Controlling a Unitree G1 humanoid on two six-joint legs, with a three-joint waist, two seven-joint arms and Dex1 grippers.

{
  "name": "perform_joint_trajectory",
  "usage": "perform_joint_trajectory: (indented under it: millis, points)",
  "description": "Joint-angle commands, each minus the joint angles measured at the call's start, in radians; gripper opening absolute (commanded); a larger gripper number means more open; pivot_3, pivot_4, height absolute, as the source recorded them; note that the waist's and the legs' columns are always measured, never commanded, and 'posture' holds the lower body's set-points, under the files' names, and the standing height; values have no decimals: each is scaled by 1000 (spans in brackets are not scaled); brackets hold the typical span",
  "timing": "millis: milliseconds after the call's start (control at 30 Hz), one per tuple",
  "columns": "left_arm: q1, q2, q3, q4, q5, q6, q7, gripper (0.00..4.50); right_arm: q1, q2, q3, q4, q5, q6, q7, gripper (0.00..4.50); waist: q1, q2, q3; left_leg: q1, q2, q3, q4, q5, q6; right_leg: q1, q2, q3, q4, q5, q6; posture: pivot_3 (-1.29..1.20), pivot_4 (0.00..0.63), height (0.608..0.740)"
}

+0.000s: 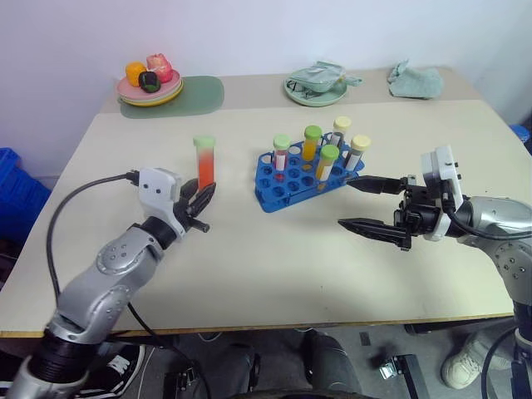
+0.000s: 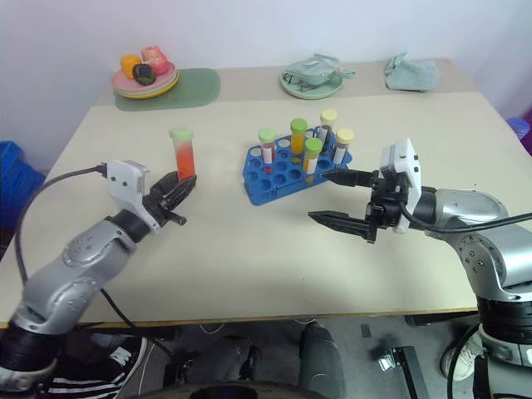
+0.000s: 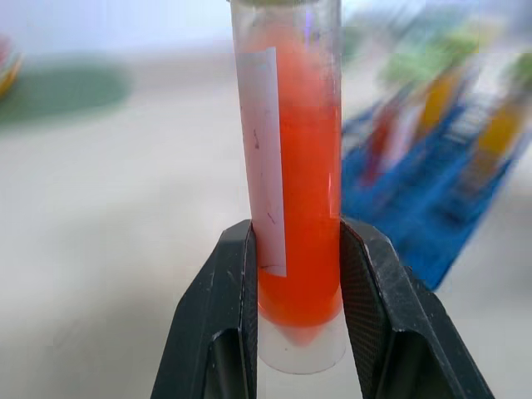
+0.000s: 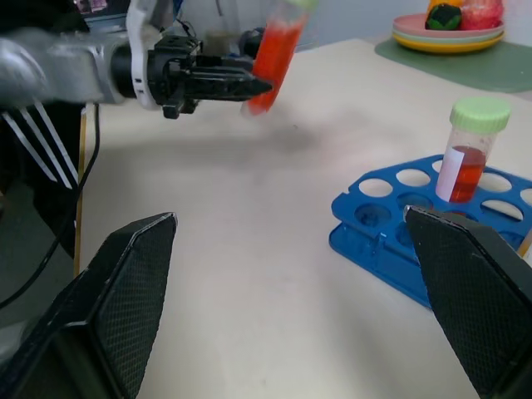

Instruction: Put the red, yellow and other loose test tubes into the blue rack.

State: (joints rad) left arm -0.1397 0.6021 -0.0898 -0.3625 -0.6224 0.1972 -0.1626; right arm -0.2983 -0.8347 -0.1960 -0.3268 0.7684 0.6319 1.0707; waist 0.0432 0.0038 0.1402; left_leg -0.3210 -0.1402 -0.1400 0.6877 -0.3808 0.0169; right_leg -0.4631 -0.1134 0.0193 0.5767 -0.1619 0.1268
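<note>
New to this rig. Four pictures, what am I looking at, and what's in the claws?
A two-armed humanoid robot at a table. Two pictures come from its head camera, looking down over both arms; the other two come from cameras on each wrist, looking along the fingers. The left end effector is shut on a red test tube with a green cap, held upright above the table. The right end effector is open and holds nothing, beside the blue rack, which already holds five capped tubes. At the back are a plate of toy fruit and a plate with cloth.

Pale beige table (image 1: 274, 274) against a plain white wall (image 1: 249, 33), blue crate (image 1: 15, 199) alongside.
</note>
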Motion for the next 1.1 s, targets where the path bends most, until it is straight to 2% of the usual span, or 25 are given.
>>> perform_joint_trajectory:
  millis: [33,200,533,767,1100]
  points:
    - [-48,-74,-8,77,122,-196,-141,776,-21,5,-11,-10,10,-12,-1,4500,0,0,0,0,0,0,0,0,0,0,0,0,0,0,0,0,150,740]
    - [-197,-254,-63,340,272,-427,-271,776,-25,2,-15,-4,7,-14,-1,4500,2,0,0,0,0,0,1,0,0,1,-1,-1,0,0,0,0,150,740]
    - [-430,-520,-92,766,395,-709,-406,776,-19,0,-27,-11,12,-11,-10,4500,-1,-1,0,-2,0,0,5,-1,2,1,-1,-2,0,0,0,0,150,740]
    - [-525,-581,-43,1036,458,-888,-390,776,-6,-4,-37,-19,14,-11,-17,4500,-1,-1,1,-2,0,-1,5,-1,2,1,-1,-2,0,0,1,0,150,740]
    - [-530,-627,-14,1179,457,-965,-432,776,4,-8,-51,-23,16,-10,-25,4500,0,-1,1,-3,0,-1,7,-1,3,1,-1,-2,0,1,1,0,150,740]
